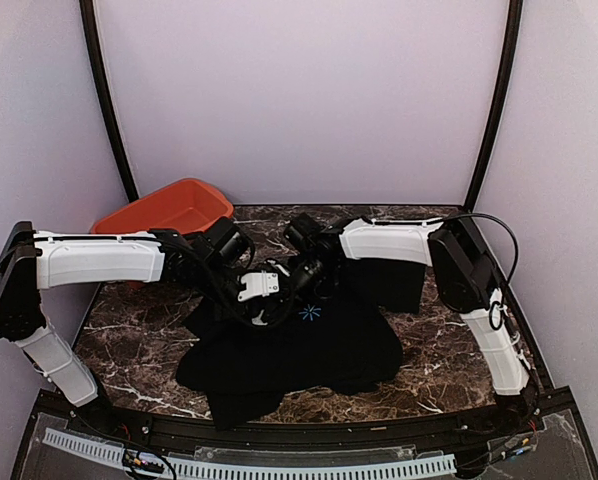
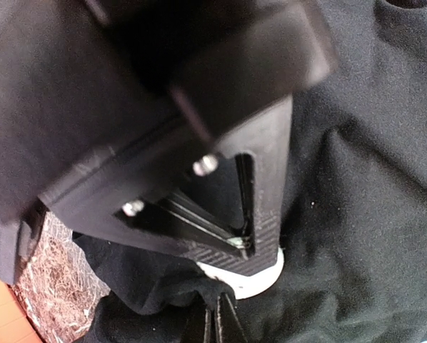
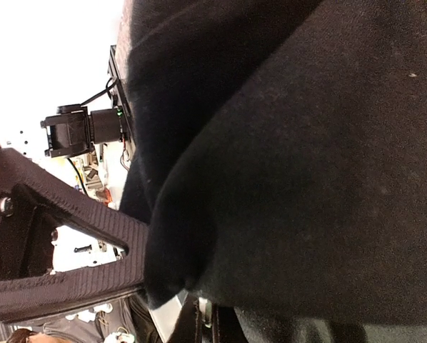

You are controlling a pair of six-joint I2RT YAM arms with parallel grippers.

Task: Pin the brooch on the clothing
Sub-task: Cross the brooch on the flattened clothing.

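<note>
The black T-shirt (image 1: pixel 309 350) lies crumpled on the marble table (image 1: pixel 449 350), its light-blue starburst print (image 1: pixel 310 312) facing up. Both grippers meet at its upper edge. My left gripper (image 2: pixel 217 321) is shut on a raised fold of the shirt (image 2: pixel 356 214). My right gripper (image 2: pixel 242 241) is shut with a small shiny piece between its tips. Right under the tips a pale round disc (image 2: pixel 263 280) lies against the fabric. It looks like the brooch, its colour washed out. In the right wrist view black fabric (image 3: pixel 306 157) drapes over my shut right gripper (image 3: pixel 208 321).
A red-orange bin (image 1: pixel 164 210) stands at the back left. A black rectangular pad or cloth (image 1: pixel 399 282) lies under the right arm. A ribbed black finger (image 3: pixel 63 268) of the other gripper crosses the right wrist view at the left.
</note>
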